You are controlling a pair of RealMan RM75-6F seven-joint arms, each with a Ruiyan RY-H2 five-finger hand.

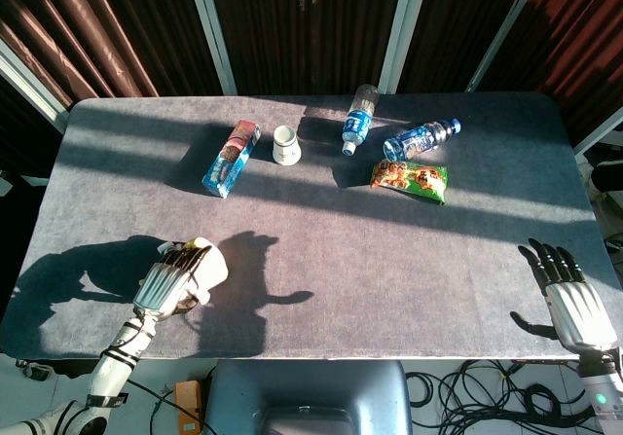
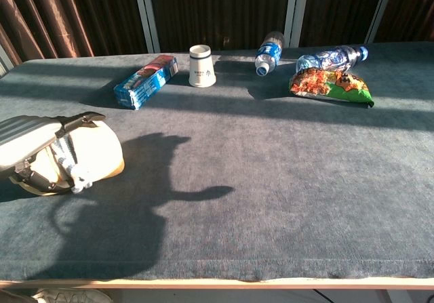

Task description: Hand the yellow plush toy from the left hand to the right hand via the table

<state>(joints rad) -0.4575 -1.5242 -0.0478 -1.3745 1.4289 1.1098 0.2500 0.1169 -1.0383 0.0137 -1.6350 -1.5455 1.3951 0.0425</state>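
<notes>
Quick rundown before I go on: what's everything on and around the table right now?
yellow plush toy: one, pale yellow, near left edge, in the left hand
box: one, blue and red, far left of centre, lying flat
cup: one, white, beside the box
water bottles: two, clear with blue labels, far side, lying down
snack packet: one, green and orange, in front of the bottles
table: one, grey cloth top
curtains: dark brown, behind the table
left hand: grips the toy
right hand: fingers spread, near right edge, holds nothing

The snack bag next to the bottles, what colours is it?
The snack bag is green with an orange and red picture on the front. The chest view shows it best.
</notes>
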